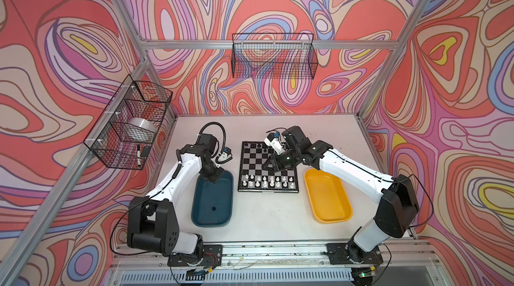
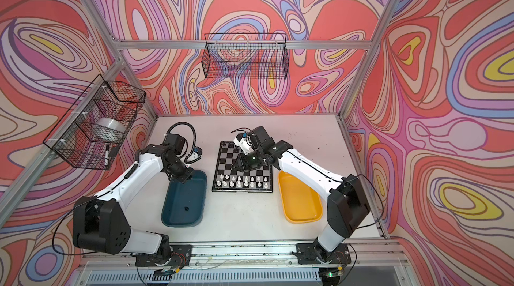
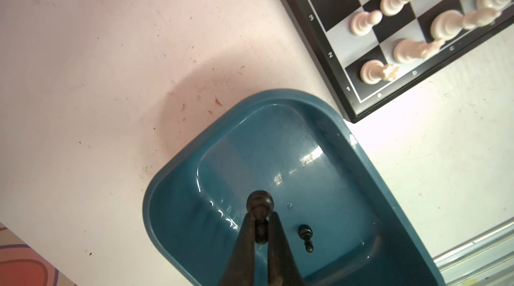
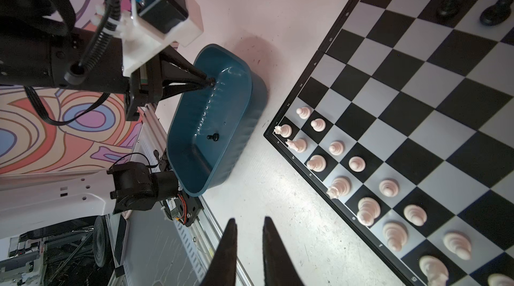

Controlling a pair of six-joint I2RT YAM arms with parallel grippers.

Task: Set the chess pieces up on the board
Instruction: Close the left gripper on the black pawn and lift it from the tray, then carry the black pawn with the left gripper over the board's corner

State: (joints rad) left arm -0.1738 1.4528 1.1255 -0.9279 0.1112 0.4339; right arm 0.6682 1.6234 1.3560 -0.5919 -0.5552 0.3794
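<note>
A: The left gripper (image 3: 261, 217) is clamped on a black piece (image 3: 259, 201) over the far end of the tray (image 3: 167, 187). What's the step?

B: I'd say it's carrying that piece to the board (image 1: 251, 163), which lies just beside the tray. The white pieces (image 1: 264, 182) fill the 2 near rows. A few black ones (image 4: 445, 6) stand at the far end, so that is where it belongs.

A: How should it be done?

B: Lift clear of the tray wall first, then travel high over the board's edge. The piece is tiny and only the fingertips hold it, so any knock could twist it out. Come down straight over 1 empty far square with the base flat, and only then let go.

A: And the right gripper (image 4: 250, 219)?

B: Its fingers are slightly parted with nothing between them, and it hovers over the board's middle in both top views. It's near the likely path, so the left arm should go around it or wait for it to back off.

A: Anything left behind?

B: 1 loose pawn (image 3: 305, 236) in the tray, apart from the held piece. That's for the next trip.
</note>
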